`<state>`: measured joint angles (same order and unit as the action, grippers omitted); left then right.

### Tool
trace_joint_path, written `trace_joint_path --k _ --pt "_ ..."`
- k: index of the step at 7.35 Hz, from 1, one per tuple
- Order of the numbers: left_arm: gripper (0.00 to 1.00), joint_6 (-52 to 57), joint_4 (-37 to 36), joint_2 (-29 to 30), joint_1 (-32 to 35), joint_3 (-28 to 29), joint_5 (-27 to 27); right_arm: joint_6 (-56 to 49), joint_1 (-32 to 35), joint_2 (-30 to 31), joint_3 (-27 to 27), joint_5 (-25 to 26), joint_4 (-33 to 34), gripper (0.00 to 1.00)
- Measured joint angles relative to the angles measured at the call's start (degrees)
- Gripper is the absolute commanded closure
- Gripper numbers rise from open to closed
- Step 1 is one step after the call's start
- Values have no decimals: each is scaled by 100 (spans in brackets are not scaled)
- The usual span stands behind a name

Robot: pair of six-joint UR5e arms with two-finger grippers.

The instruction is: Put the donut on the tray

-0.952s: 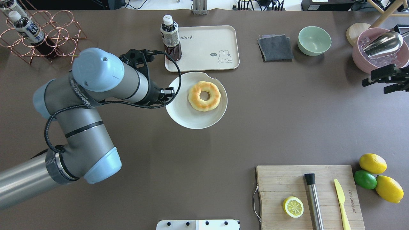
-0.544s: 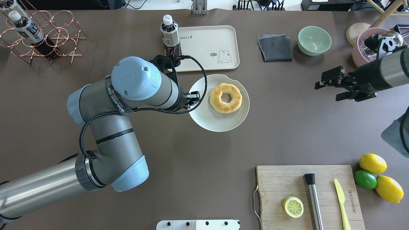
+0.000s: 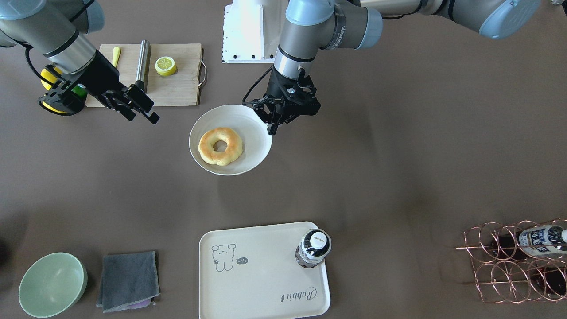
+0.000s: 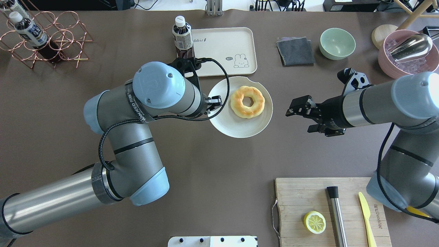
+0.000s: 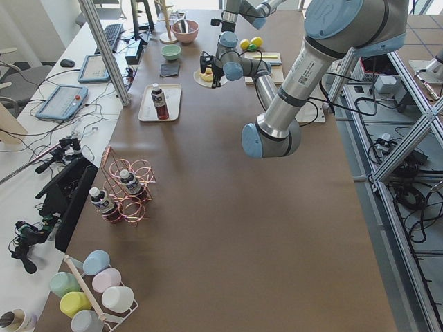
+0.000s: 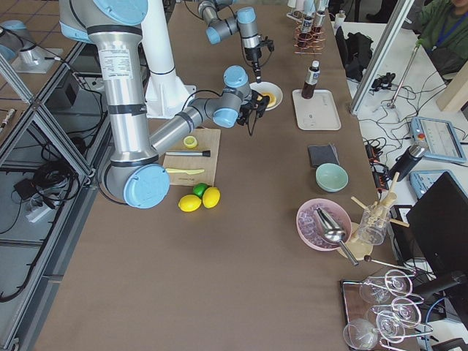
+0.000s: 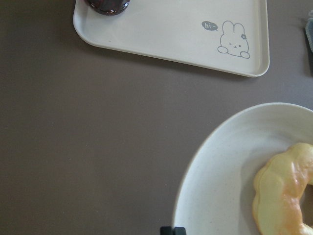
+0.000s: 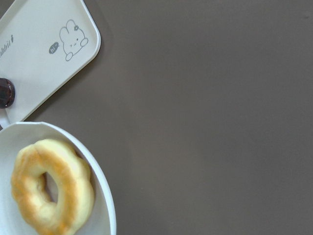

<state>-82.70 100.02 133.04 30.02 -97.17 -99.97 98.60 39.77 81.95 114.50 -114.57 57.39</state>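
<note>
The golden-yellow glazed ring donut point(image 4: 247, 102) lies flat on the round white plate point(image 4: 240, 132), over the brown bench point(image 4: 219, 164) and just short of the cream-white rectangular plastic tray point(image 4: 223, 48). It looks light, soft and squashy, and its glaze may be slick. A gentle pinch across one side of the ring, one finger through the hole, seems safest. The left gripper point(image 4: 216, 102) pinches the plate's rim. The right gripper point(image 4: 301, 116), fingers spread, hangs near the plate's other side. Since half a second ago, plate and donut have shifted slightly toward the robot's right, and the right arm has swung in much closer.
</note>
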Motion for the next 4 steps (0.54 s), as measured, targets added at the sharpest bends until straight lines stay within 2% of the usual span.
trace_joint_path --k 1,2,4 --pt "100 -4 -10 25 -3 4 10 280 -347 -95 38 386 27 31" --pt "100 -3 -15 34 -5 5 37 563 -639 -208 59 748 101 35" --pt "100 -1 -17 21 -17 -3 87 963 -962 -383 70 1210 164 36"
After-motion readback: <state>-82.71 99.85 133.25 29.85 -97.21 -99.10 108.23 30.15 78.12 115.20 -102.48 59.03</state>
